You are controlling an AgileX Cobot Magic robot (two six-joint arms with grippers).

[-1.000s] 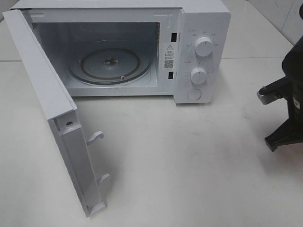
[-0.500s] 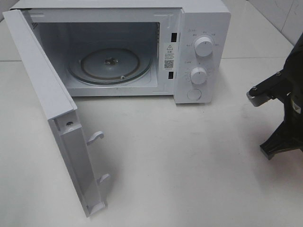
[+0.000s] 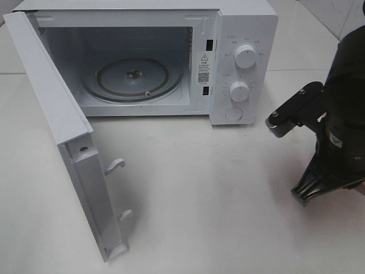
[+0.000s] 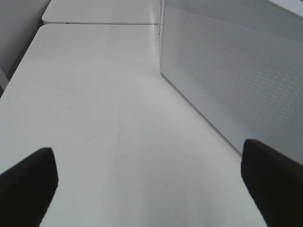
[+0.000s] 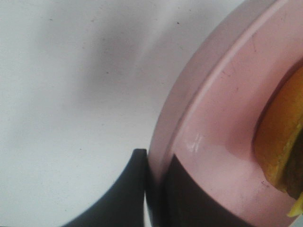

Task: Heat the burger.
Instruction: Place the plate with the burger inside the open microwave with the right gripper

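In the right wrist view only an orange-brown edge of the burger point(image 5: 284, 137) shows, sitting on a round pink plate point(image 5: 222, 109). My right gripper point(image 5: 155, 177) is shut on the plate's rim, one dark finger point(image 5: 123, 196) under it and one on top. From the high camera my right arm point(image 3: 336, 125) stands right of the white microwave point(image 3: 245, 23); the plate and burger are hidden there. My left gripper point(image 4: 149, 184) is open and empty above the table, beside the outer face of the microwave door point(image 4: 236, 71).
The microwave door point(image 3: 51, 108) is swung wide open to the left, its edge reaching toward the table's front. Inside lies a glass turntable point(image 3: 132, 77). Two knobs point(image 3: 245, 56) and a button sit on the right panel. White table point(image 3: 217, 188) lies in front.
My right arm has moved left, further into the high view and closer to the microwave's front right corner. The door and left gripper have not moved.
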